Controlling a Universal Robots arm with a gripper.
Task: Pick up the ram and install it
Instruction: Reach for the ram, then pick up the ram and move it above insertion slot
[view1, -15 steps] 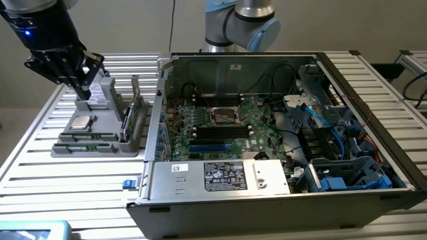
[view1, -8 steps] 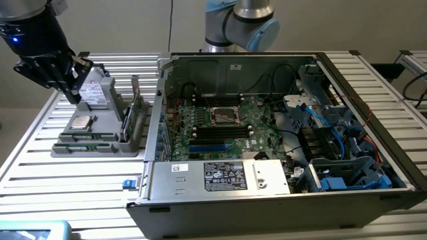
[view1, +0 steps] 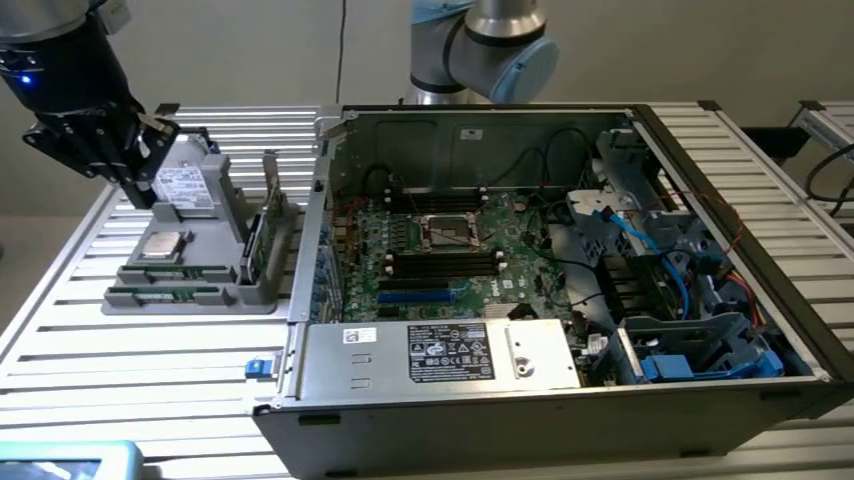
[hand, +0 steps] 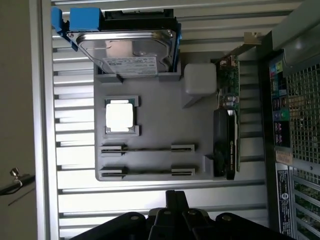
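The thin green ram stick is stood on edge in the grey plastic holder so its top can be gripped; the black gripper is held above, fingers pressed together, empty

Exterior cam: high, off the arm, tilted down across the slatted desk from mid distance. Open computer case sits centre, grey parts tray at the exterior view's left. Wrist cam: above the gripper, faces straight down on the tray, much closer. Both views share the tray, hard drive, upright green card and the case wall beside the tray.
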